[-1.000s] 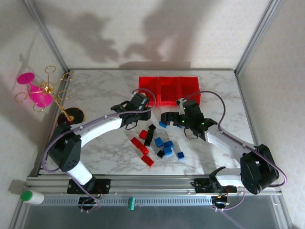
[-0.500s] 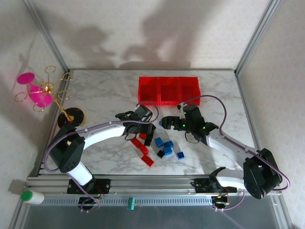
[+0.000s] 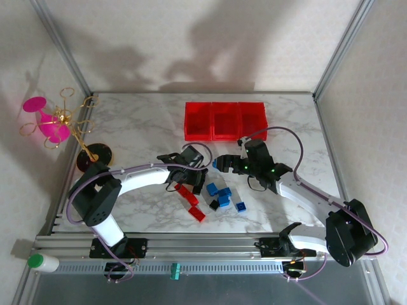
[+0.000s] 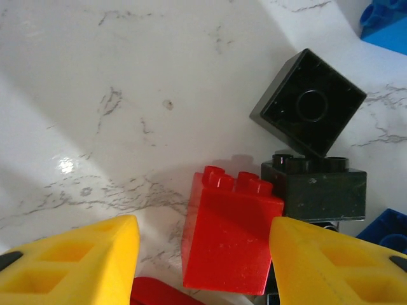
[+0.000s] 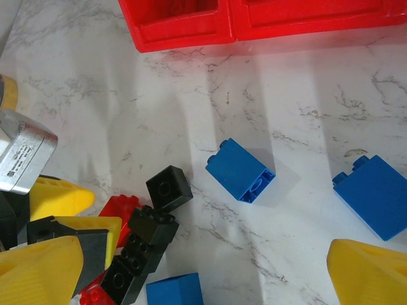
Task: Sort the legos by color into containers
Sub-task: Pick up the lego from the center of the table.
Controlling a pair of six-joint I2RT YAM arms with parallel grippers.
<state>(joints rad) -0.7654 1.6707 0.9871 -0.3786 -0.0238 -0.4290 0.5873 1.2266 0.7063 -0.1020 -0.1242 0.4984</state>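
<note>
- The marble table (image 3: pixel 140 127), white with grey veins, carries everything.
- A red lego (image 4: pixel 229 238) stands between the fingers (image 4: pixel 70 260) of the left gripper (image 4: pixel 203 222).
- Just ahead of those fingers, a tilted black lego (image 4: pixel 310 105) leans on a second black lego (image 4: pixel 315 190), which sits just beside the red one.
- A blue lego (image 5: pixel 240 169) lies ahead of the right gripper (image 5: pixel 203 248), and another blue lego (image 5: pixel 375 194) lies just beyond one finger (image 5: pixel 375 273).
- The containers (image 5: pixel 191 25) sit farther ahead still.
- A black disc base (image 3: pixel 95 154) stands well off to the side of the left fingers.

legos (image 3: pixel 224 197): red, blue, black, loosely clustered | red brick (image 4: pixel 230 241): tilted, seemingly touching black brick (image 4: pixel 315 190) | containers (image 3: pixel 198 136): three joined red open-topped bins, beyond cluster
</note>
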